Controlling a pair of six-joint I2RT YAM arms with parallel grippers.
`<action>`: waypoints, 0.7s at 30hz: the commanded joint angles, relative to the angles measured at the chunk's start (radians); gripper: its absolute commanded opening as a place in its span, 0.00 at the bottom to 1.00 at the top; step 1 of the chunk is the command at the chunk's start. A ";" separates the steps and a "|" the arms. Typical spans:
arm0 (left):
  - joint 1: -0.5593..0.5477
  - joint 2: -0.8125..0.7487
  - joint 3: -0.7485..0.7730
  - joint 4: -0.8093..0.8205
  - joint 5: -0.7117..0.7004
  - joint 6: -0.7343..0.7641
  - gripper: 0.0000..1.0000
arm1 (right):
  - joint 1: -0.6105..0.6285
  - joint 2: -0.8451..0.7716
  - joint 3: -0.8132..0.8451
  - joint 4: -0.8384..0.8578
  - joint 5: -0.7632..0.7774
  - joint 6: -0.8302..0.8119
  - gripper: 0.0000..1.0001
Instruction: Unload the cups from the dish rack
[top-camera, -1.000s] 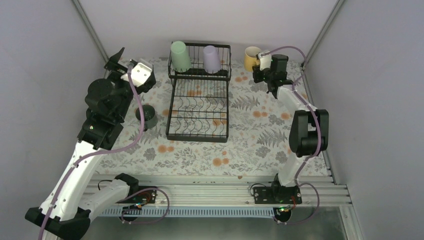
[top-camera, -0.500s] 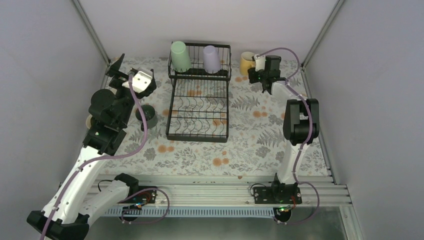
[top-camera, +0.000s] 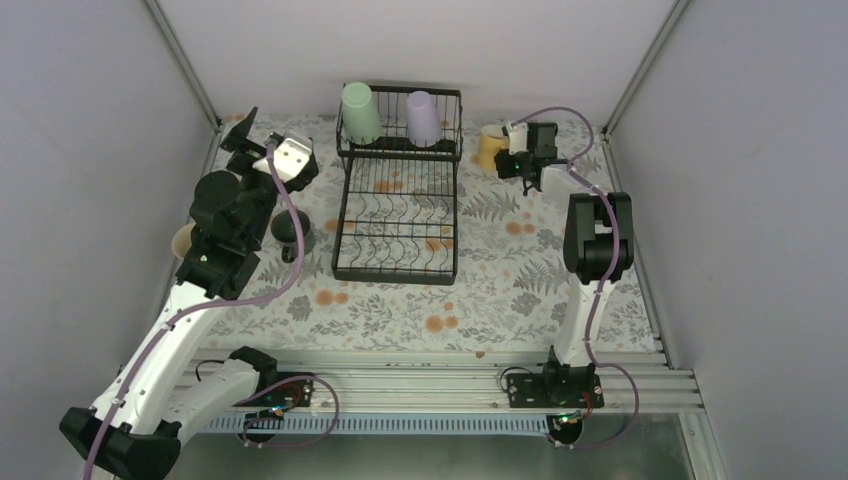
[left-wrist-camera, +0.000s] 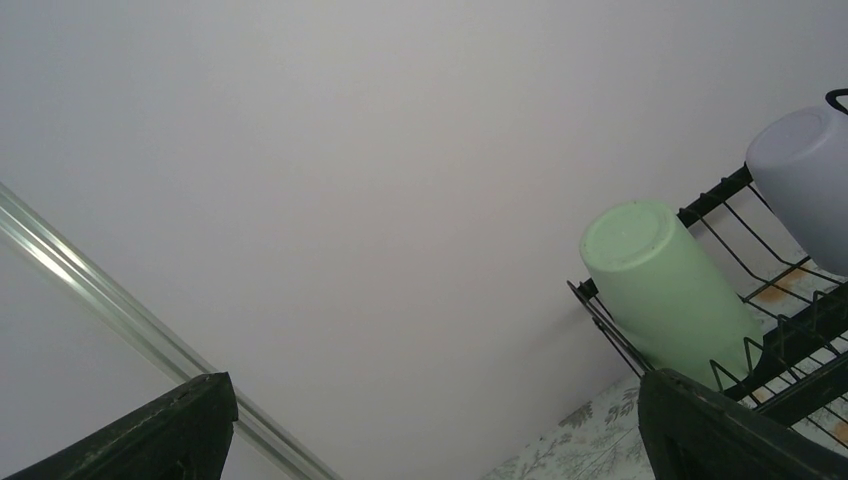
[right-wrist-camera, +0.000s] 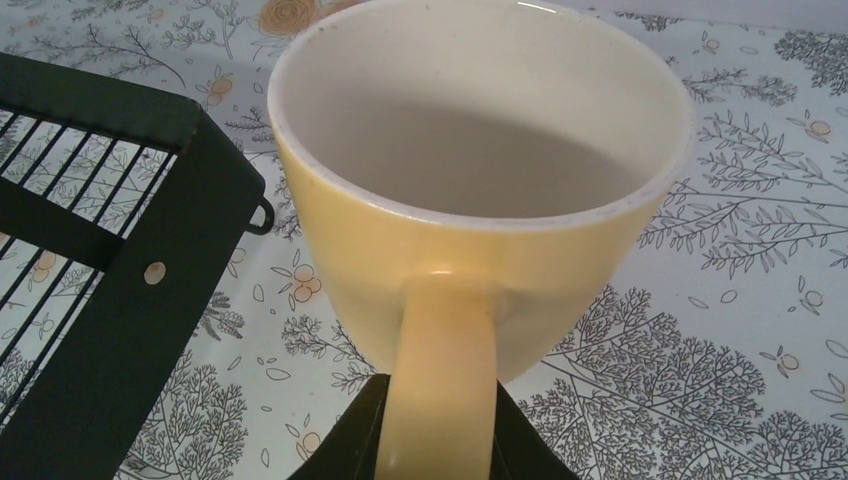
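The black wire dish rack (top-camera: 398, 215) stands mid-table. A mint-green tumbler (top-camera: 359, 112) and a lavender tumbler (top-camera: 422, 118) stand upside down in its raised back shelf; both also show in the left wrist view, the mint one (left-wrist-camera: 665, 290) and the lavender one (left-wrist-camera: 805, 180). My right gripper (top-camera: 512, 160) is shut on the handle (right-wrist-camera: 440, 380) of the yellow-orange mug (right-wrist-camera: 480, 170), held upright low over the cloth just right of the rack's back corner (right-wrist-camera: 120, 230). My left gripper (top-camera: 268, 140) is wide open and empty, left of the rack's shelf. A dark grey-green mug (top-camera: 291, 230) sits left of the rack.
A beige cup (top-camera: 183, 240) peeks out behind my left arm near the left wall. The floral cloth (top-camera: 500, 270) covers the table. Walls close in at the back and on both sides. The metal rail (top-camera: 400, 385) runs along the near edge.
My right gripper has carried the yellow mug left and lower, to beside the rack's back right corner. My left arm has shifted slightly, uncovering the beige cup.
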 joint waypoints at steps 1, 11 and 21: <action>0.006 0.014 0.013 0.051 0.005 -0.028 1.00 | -0.005 -0.042 -0.001 0.035 -0.020 -0.006 0.04; 0.007 0.081 0.068 0.034 0.022 -0.065 1.00 | -0.005 -0.049 -0.019 0.029 0.012 -0.024 0.04; 0.011 0.078 0.076 0.012 0.029 -0.078 1.00 | -0.005 -0.062 -0.052 0.001 0.031 -0.065 0.13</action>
